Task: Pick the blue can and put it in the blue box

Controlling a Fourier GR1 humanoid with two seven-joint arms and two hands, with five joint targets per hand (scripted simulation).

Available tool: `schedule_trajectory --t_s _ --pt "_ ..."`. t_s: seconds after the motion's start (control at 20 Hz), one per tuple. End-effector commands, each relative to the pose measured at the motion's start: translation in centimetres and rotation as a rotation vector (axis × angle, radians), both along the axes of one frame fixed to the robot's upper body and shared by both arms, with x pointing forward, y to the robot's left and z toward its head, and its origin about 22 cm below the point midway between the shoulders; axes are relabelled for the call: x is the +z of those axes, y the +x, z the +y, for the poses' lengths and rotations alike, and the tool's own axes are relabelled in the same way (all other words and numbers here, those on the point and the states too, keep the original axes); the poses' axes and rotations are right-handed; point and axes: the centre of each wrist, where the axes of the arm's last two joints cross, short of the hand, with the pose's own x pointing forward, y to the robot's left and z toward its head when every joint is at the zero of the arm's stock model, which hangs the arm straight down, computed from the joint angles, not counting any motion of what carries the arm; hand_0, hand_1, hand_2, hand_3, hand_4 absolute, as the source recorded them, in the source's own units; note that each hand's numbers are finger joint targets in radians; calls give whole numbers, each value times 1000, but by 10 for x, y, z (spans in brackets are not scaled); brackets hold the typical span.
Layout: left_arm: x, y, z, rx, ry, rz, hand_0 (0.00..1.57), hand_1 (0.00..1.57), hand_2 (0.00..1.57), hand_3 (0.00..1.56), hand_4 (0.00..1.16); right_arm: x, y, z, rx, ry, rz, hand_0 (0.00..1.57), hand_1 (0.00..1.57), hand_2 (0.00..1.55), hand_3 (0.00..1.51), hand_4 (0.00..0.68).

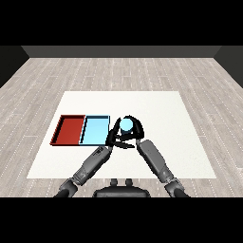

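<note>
Right hand [134, 124] [114, 137] seemingly curled around pale blue can [126, 124], beside blue tray [95, 131].

left hand [114, 137]: fingers open | right hand [136, 129]: curled, holding | forearms converge mid-table

A white desk [156, 107] fills the middle of the view, its top plain and matte, seen from above so that it widens toward the viewer. Its far edge runs straight across; its left and right edges slant outward. Around it on every visible side lies a floor [57, 76] of pale grey wood planks, laid in long boards with staggered joints and faint grain. Beyond the floor, at the far end of the room, stands a dark grey wall [121, 51], and darker side walls angle in at the upper corners. The light is even and soft, with no strong shadows on desk or floor.
</note>
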Motion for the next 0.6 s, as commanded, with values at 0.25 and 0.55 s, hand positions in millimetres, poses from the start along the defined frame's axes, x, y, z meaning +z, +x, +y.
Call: schedule_trajectory --t_s 0.25,0.55 --pt "15 -3 -9 -13 10 14 0 0 0 0 0 -7 -3 13 9 13 8 1421 1421 1457 1370 541" --pt "-10 5 -11 2 13 -9 0 0 0 0 0 -1 3 13 36 2 3 1465 1465 1466 1372 529"
